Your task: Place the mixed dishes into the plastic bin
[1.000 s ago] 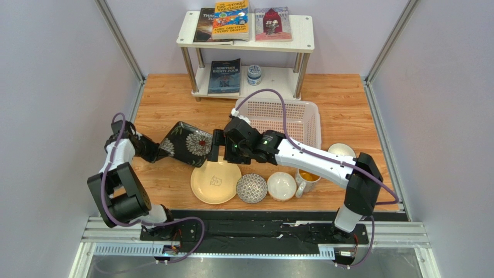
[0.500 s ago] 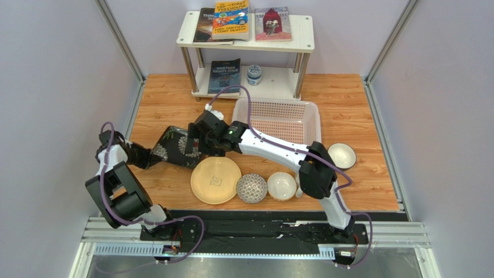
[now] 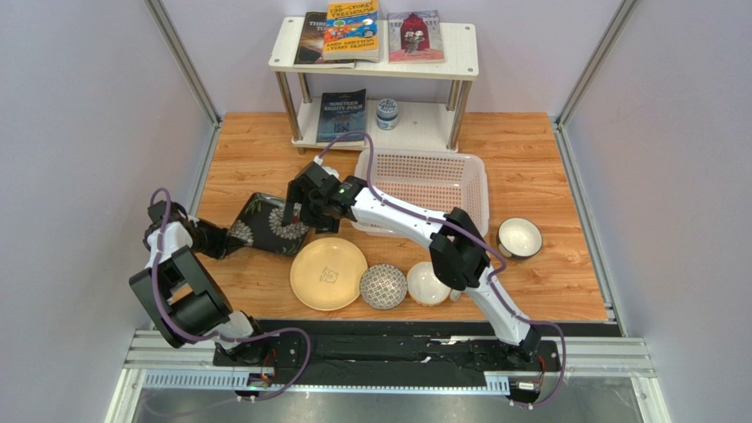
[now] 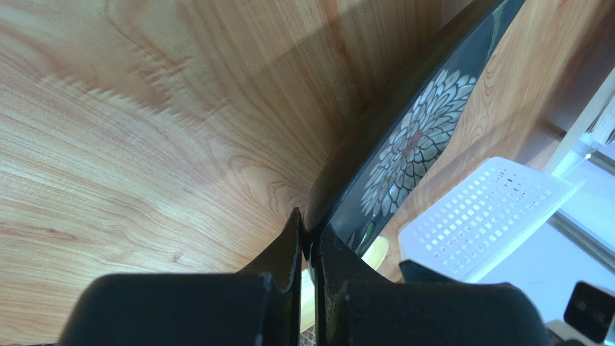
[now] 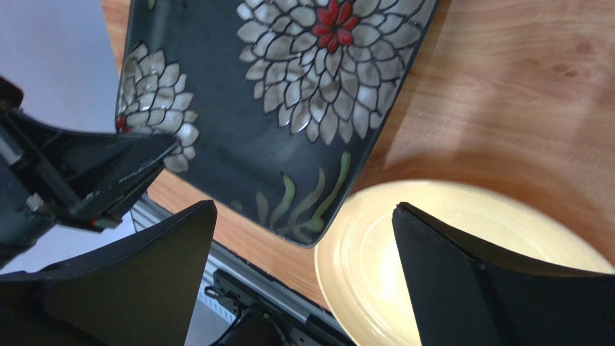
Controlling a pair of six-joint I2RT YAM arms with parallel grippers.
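Now that the right arm [image 3: 402, 218] has swung from the middle of the table [image 3: 530, 159] out toward 9 o'clock, a handover or two-handed lift looks close. The plastic bin [image 3: 441, 187], at 1 o'clock, holds nothing yet. Tilted at its 8 o'clock is the black floral plate [image 3: 269, 227]. The yellow plate [image 3: 328, 273], grey-patterned bowl [image 3: 383, 285] and white bowl [image 3: 422, 286] wait along 6 o'clock. The left fingers [image 4: 285, 252] are clamped on the black plate's rim, and the right fingers [image 5: 144, 274] hang spread wide above it.
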